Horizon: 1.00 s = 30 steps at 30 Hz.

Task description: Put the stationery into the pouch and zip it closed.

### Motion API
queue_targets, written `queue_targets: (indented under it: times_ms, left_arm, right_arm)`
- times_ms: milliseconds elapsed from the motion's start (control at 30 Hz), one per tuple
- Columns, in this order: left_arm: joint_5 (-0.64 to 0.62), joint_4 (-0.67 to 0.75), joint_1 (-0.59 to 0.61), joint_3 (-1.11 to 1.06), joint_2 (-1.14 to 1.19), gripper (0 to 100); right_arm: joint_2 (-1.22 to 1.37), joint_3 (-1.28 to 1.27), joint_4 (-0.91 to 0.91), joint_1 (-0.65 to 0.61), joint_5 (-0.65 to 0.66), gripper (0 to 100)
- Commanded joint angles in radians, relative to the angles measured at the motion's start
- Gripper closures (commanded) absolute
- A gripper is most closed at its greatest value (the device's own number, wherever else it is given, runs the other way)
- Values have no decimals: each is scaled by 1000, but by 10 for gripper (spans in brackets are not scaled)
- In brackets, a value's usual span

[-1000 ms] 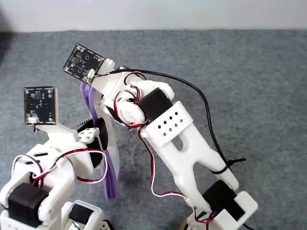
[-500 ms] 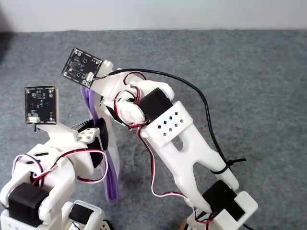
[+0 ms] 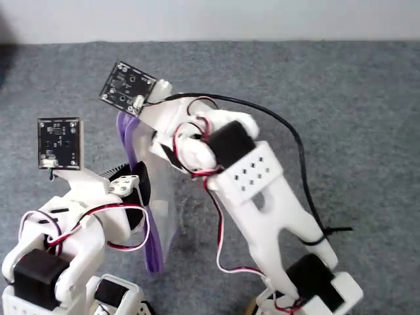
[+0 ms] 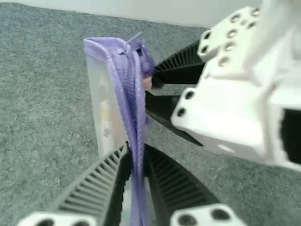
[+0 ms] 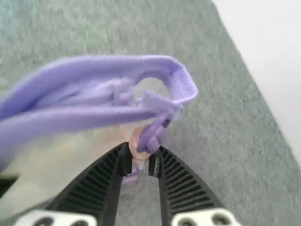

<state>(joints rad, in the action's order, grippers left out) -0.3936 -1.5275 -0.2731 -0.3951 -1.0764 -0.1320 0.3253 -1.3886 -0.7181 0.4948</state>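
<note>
A clear pouch (image 3: 163, 213) with a purple zipper band (image 3: 126, 141) stands on edge between my two arms. My left gripper (image 4: 136, 155) is shut on the zipper band partway along its length, black fingers (image 3: 136, 187) on either side. My right gripper (image 5: 138, 149) is shut on the purple zipper pull (image 5: 151, 133) at the pouch's far end, where the mouth (image 5: 150, 87) gapes in a small loop. From the left wrist, the right gripper (image 4: 153, 89) is seen meeting the pull (image 4: 145, 70) from the side. Faint coloured shapes (image 4: 106, 117) show through the clear wall.
Grey carpet-like table surface (image 3: 341, 105) spreads open to the right and far side, ending at a pale wall (image 3: 262, 20). A black cable (image 3: 295, 151) and red-white wires (image 3: 216, 223) hang along the right arm.
The right arm has shifted rightward in the high view, and its gripper has closed on the zipper pull. The left arm has held its grip almost unmoved.
</note>
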Motion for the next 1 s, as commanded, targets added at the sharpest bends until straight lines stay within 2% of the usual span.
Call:
queue_targets:
  times_ms: [0,133,200,500,633,867,967]
  left_arm:
    - [38,44,-6,13,-9,929]
    - [-9,41,-5,31,-9,739]
    - [-31,44,-5,59,-9,680]
    - [-31,58,-5,87,-6,675]
    - [-17,58,-5,87,-5,735]
    - [92,51,-8,88,-9,926]
    - [114,40,-12,94,-9,963]
  right_arm:
    - [-91,14,-56,7,6,991]
    - [-131,14,-111,4,6,991]
    - [-143,14,-125,4,6,991]
    - [-236,14,-177,-33,6,991]
    - [-259,14,-194,-54,6,991]
    - [-255,12,-185,-51,6,991]
    - [-255,12,-183,-48,6,991]
